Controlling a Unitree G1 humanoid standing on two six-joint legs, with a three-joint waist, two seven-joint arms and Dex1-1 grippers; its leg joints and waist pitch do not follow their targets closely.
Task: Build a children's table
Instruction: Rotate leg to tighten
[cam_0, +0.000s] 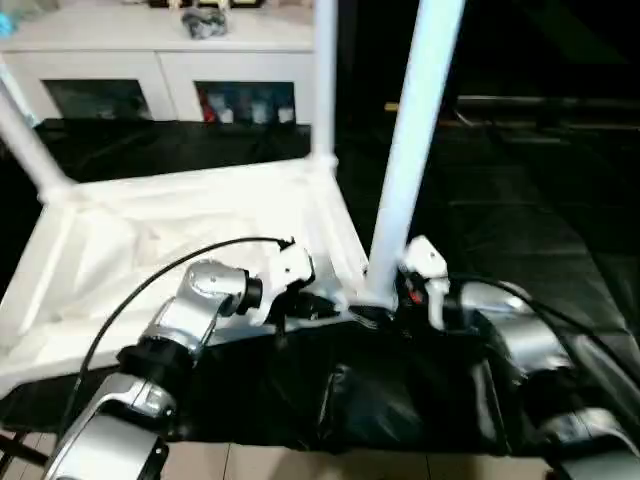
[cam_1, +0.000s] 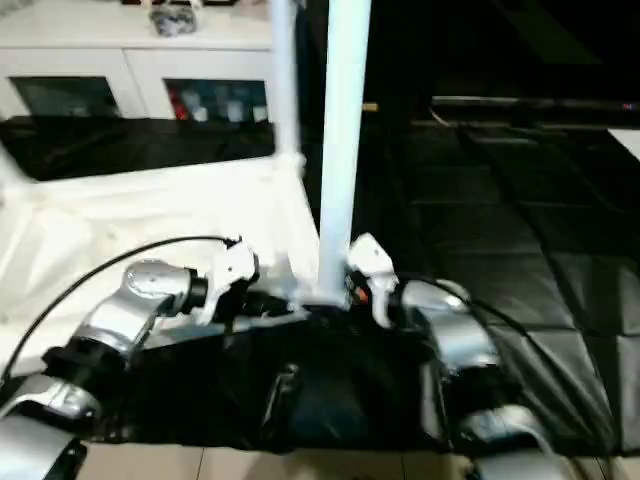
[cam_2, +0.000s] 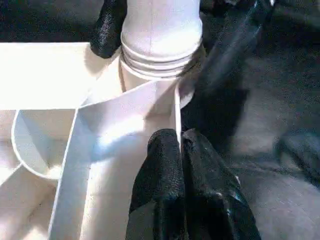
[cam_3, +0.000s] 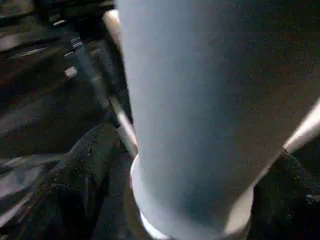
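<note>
Black-draped work table (cam_0: 540, 230), cabinet (cam_0: 160, 60) behind; left end effector (cam_2: 181, 150) pinches tabletop (cam_0: 180, 220) rim (right (cam_3: 175, 190) spread around leg (cam_0: 415, 130)).

Silver jointed forearms (cam_0: 185, 325) trail thin black cables, end in white wrist housings, and bear black padded fingers (cam_2: 165, 180).
</note>
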